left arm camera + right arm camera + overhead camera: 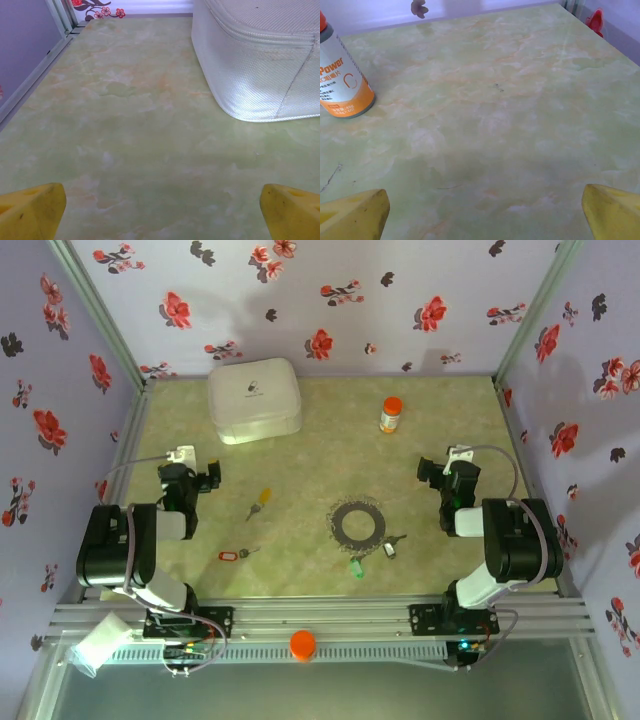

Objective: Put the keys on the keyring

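Note:
The dark grey keyring lies flat on the green table, right of centre. Left of it are a yellow-headed key and a red-tagged key. A green key and a white/silver key lie just at the ring's near side. My left gripper hovers at the left, open and empty, well apart from the yellow key. My right gripper stands open and empty to the right of the ring. In the wrist views, the yellow fingertips sit wide apart over bare table.
A white zipped case stands at the back left, ahead of my left gripper. An orange-capped bottle stands at the back, ahead and left of my right gripper. Flowered walls enclose three sides.

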### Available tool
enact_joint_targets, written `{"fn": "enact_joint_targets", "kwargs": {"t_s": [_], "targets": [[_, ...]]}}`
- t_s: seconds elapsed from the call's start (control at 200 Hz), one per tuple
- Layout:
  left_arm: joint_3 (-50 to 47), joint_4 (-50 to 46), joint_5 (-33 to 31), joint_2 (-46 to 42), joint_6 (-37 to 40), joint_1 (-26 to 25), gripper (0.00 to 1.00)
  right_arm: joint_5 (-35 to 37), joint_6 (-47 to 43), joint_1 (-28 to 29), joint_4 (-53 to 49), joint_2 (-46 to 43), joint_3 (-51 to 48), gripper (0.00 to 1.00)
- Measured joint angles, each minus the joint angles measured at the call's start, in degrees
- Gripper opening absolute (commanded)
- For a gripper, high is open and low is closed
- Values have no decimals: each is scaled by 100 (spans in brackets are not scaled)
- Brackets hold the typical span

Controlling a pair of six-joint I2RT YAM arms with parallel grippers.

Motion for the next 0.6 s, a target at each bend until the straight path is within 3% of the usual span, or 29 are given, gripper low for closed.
{"fn": "enact_joint_targets", "kwargs": {"t_s": [0.605], "targets": [[0, -2, 70, 0, -2, 7, 100, -9, 0, 0, 0, 0, 0, 99]]}}
